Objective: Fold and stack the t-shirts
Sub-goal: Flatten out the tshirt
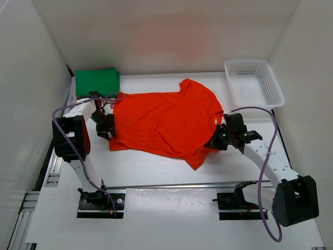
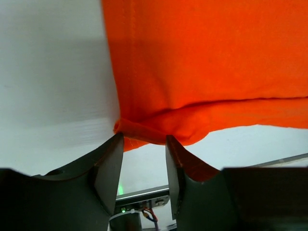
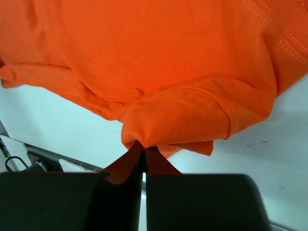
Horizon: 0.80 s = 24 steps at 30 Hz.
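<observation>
The orange-red t-shirt point(image 1: 166, 122) lies spread across the middle of the table, collar toward the right. My left gripper point(image 1: 108, 127) sits at its left edge. In the left wrist view the left gripper point(image 2: 144, 139) has its jaws apart, and a bunched fold of the shirt's hem point(image 2: 159, 130) rests across the fingertips. My right gripper point(image 1: 218, 139) is at the shirt's right side by the sleeve. The right wrist view shows the right gripper point(image 3: 143, 147) shut, pinching a fold of orange cloth point(image 3: 173, 120). A folded green t-shirt point(image 1: 96, 82) lies at the back left.
A white lattice basket point(image 1: 254, 82) stands at the back right. White walls close in the table on the left, back and right. A metal rail point(image 1: 171, 185) runs across the near side in front of the arm bases.
</observation>
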Tool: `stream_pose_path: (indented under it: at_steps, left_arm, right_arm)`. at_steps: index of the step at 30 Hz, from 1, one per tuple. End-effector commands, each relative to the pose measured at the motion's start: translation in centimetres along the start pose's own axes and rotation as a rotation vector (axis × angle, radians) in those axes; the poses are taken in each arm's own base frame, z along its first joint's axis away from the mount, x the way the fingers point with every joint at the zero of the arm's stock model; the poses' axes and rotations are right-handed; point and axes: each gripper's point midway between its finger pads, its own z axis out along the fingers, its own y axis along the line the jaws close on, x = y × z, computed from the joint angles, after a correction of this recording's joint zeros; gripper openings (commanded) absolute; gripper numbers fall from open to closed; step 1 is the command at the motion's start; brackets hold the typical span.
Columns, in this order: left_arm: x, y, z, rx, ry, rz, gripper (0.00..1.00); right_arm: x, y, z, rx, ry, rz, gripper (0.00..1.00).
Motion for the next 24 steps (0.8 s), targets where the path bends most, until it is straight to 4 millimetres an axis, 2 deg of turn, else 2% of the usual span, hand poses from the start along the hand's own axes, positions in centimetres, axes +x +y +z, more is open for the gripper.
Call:
stream_pose_path:
  at_steps: [1, 5, 7, 11, 16, 19, 24]
  left_arm:
    - [0.7, -0.7, 0.1, 0.048, 0.026, -0.008, 0.5]
    - [1.7, 0.4, 0.6, 0.004, 0.054, -0.023, 0.5]
    - [1.8, 1.2, 0.7, -0.036, 0.035, -0.018, 0.54]
    - [1.0, 1.5, 0.5, -0.058, -0.004, -0.01, 0.6]
    - [-0.1, 1.5, 1.1, -0.049, -0.029, -0.005, 0.59]
    - [0.1, 1.7, 1.8, -0.049, -0.006, -0.01, 0.51]
    - [0.2, 1.4, 1.4, -0.04, -0.01, -0.009, 0.1]
  right_arm:
    - [0.1, -0.4, -0.1, 0.011, -0.01, -0.017, 0.0]
    - [0.0, -0.2, -0.2, 0.006, -0.017, -0.02, 0.0]
    - [-0.1, -0.4, -0.2, 0.013, -0.023, -0.019, 0.0]
    - [-0.3, -0.2, -0.2, 0.014, -0.023, -0.019, 0.0]
    - [-0.3, -0.2, -0.2, 0.014, -0.023, -0.019, 0.0]
    - [-0.1, -0.4, -0.2, 0.019, -0.016, -0.017, 0.0]
    - [-0.2, -0.5, -0.2, 0.026, -0.021, -0.017, 0.0]
